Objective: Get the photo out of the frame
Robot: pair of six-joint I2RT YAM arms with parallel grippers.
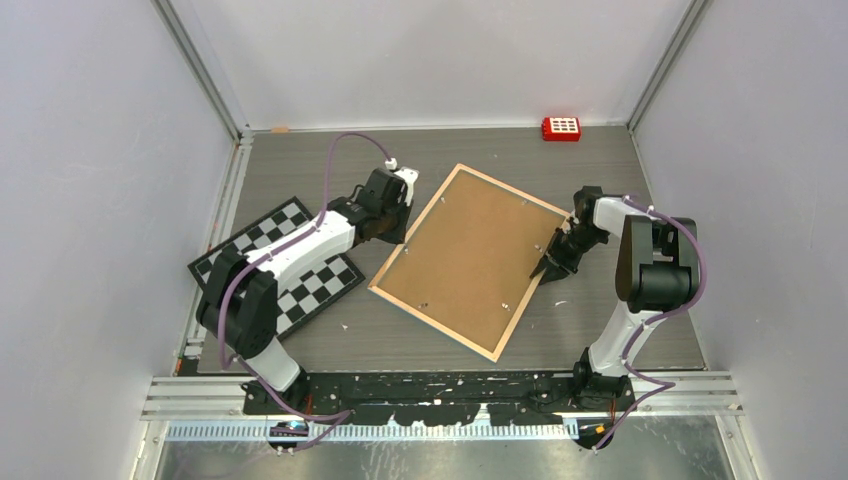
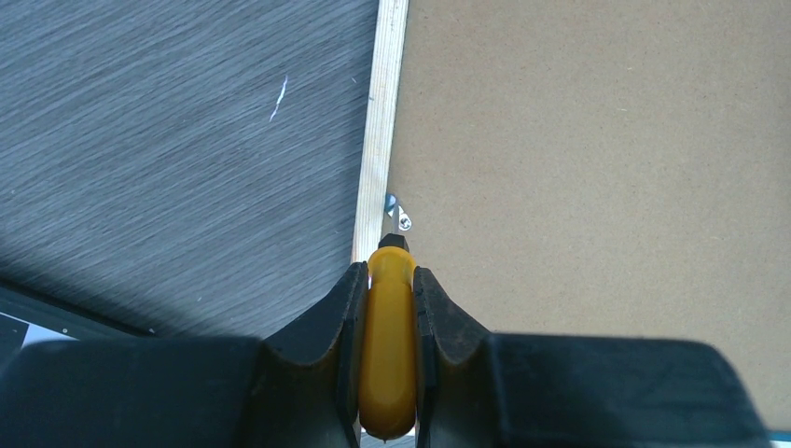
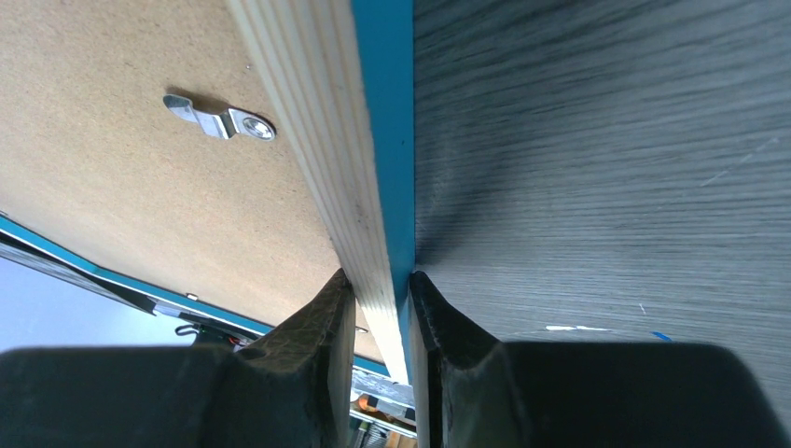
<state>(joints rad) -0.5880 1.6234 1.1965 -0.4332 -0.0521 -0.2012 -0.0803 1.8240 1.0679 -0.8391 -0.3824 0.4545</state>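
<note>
The frame (image 1: 465, 255) lies back up in the middle of the table, showing brown fibreboard with a light wood edge. The photo is hidden under the backing. My left gripper (image 1: 395, 225) is at the frame's left edge, shut on a yellow-handled tool (image 2: 387, 355). The tool's dark tip points at a small metal clip (image 2: 399, 213) by the wood edge (image 2: 378, 140). My right gripper (image 1: 548, 268) is shut on the frame's right edge. In the right wrist view its fingers (image 3: 381, 280) pinch the wood and blue border (image 3: 387, 140), near another clip (image 3: 219, 119).
A black-and-white chequered board (image 1: 300, 280) lies at the left under my left arm. A small red block (image 1: 561, 128) sits at the back wall. Grey walls close in the left, right and back sides.
</note>
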